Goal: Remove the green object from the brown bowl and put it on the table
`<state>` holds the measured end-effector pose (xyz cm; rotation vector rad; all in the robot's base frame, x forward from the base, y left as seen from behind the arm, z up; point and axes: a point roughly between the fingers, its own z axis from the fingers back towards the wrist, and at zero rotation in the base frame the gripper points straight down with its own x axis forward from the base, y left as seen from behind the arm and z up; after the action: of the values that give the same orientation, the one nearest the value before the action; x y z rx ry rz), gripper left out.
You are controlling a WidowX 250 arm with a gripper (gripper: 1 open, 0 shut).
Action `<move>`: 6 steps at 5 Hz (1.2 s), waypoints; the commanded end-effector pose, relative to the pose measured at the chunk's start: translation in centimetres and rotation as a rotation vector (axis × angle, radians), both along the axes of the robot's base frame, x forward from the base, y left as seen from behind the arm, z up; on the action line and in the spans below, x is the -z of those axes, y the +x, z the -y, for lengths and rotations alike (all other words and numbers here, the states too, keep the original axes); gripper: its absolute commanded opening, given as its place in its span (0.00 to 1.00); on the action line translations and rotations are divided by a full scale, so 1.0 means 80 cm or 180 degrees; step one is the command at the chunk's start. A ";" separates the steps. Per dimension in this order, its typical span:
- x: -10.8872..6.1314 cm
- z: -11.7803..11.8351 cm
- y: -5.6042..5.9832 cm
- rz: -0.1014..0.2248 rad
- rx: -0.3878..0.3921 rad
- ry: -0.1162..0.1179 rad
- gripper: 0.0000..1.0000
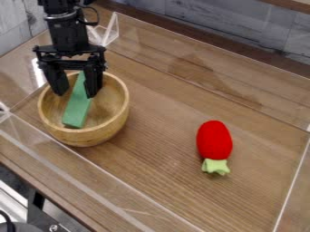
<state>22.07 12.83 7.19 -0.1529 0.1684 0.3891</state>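
Observation:
The green object [79,107] is a flat green block leaning inside the brown bowl [107,127], a tan wooden bowl at the left of the table [182,91]. My gripper [72,89] hangs straight down over the bowl, open, with one black finger on each side of the block's upper end. Whether the fingers touch the block I cannot tell. The block's top end is partly hidden behind the fingers.
A red strawberry-like toy [215,141] with a green stem lies on the wood at the right. Low clear acrylic walls [145,201] edge the tabletop. Bare wood lies between the bowl and the toy.

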 end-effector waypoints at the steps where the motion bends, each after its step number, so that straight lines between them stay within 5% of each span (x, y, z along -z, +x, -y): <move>1: -0.025 0.010 0.005 0.0174 -0.0203 0.0113 1.00; 4: -0.056 0.044 0.009 0.0185 -0.0544 0.0126 1.00; 6: -0.041 0.048 -0.008 0.0199 -0.0441 0.0130 1.00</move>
<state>21.18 8.61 9.55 -0.1470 0.1335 0.5290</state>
